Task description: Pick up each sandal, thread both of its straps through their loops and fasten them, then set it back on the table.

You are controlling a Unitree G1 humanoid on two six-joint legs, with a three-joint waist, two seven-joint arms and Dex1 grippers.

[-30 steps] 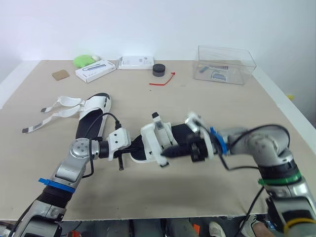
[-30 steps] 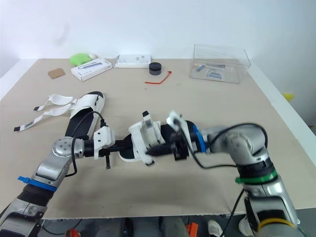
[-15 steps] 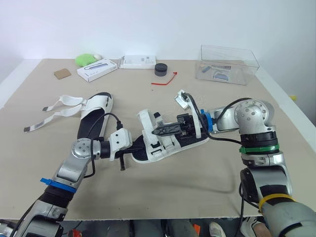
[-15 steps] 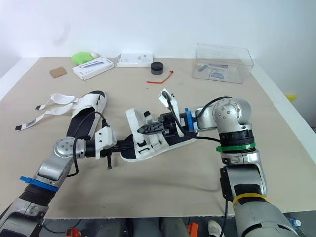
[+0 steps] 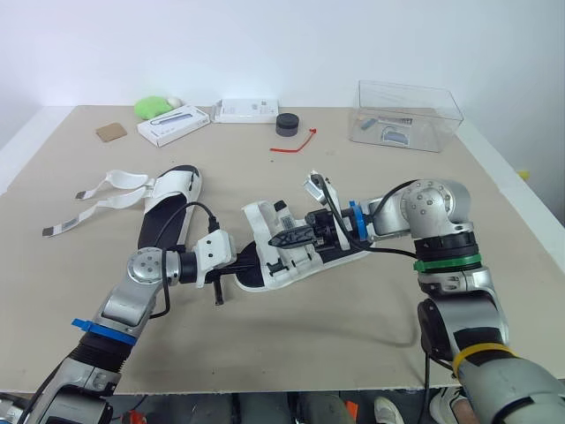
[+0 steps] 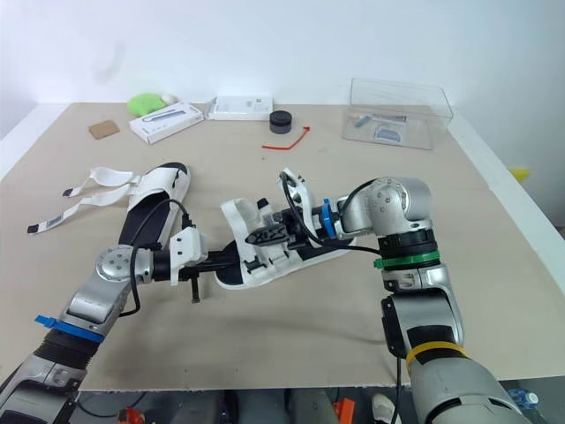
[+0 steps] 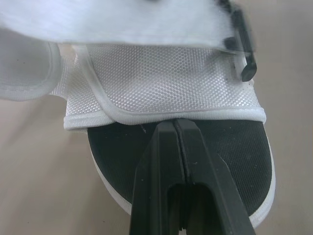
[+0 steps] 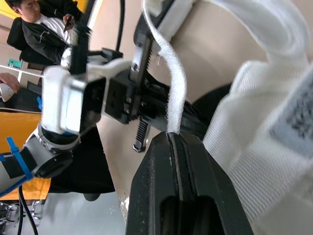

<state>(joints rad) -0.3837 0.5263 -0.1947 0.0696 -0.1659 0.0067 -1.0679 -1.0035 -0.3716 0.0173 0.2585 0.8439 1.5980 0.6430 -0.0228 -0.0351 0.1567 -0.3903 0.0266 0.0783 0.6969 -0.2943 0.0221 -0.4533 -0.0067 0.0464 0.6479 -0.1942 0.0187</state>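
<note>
A white sandal with a black sole [image 5: 305,256] sits at mid-table between my two arms. My left gripper [image 5: 255,261] is shut on nothing, resting on its black insole, and the left wrist view shows the closed fingertips [image 7: 175,128] against the white mesh upper [image 7: 166,83]. My right gripper [image 5: 277,239] reaches in from the right and is shut on one white strap [image 8: 174,83], which rises from its closed tips [image 8: 171,137]. The second sandal [image 5: 166,210] lies flat to the left, its two straps [image 5: 99,191] loose and spread across the table.
At the back stand a clear plastic box [image 5: 408,104], a black round cap [image 5: 286,124], a red tie [image 5: 293,144], two white boxes [image 5: 172,126] [image 5: 245,110], a green object [image 5: 156,107] and a brown card [image 5: 109,132]. A seated person [image 8: 34,19] shows in the right wrist view.
My right arm swung from the near right up over the sandal, then carried the strap a little to the left and down. The left gripper stayed in place.
</note>
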